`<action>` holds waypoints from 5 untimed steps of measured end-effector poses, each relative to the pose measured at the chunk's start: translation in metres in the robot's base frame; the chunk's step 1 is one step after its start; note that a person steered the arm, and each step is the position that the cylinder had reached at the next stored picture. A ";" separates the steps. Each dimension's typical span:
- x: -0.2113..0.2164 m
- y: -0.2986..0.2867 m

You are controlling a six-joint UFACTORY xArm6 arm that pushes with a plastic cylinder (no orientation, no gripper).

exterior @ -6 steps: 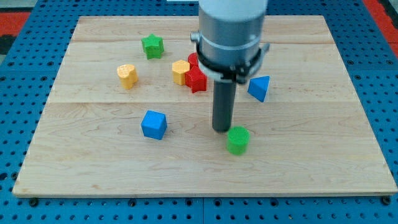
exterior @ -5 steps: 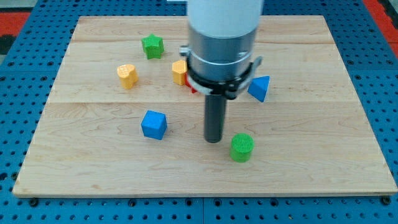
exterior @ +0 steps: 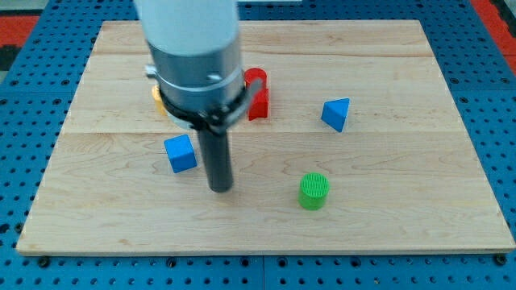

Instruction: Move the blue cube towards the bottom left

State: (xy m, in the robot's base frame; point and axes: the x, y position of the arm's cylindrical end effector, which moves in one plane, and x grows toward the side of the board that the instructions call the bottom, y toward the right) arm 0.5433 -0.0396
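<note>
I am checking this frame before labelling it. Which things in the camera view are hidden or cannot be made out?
1. Yellow block: only a sliver shows at the arm's left edge; the arm body hides its shape.
2. Red blocks: the arm covers their left part, so their count and shapes are unclear.
3. My tip: visible, just right of the blue cube; contact between them cannot be judged.
</note>
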 end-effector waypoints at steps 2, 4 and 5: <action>-0.070 -0.001; -0.056 -0.083; -0.059 -0.107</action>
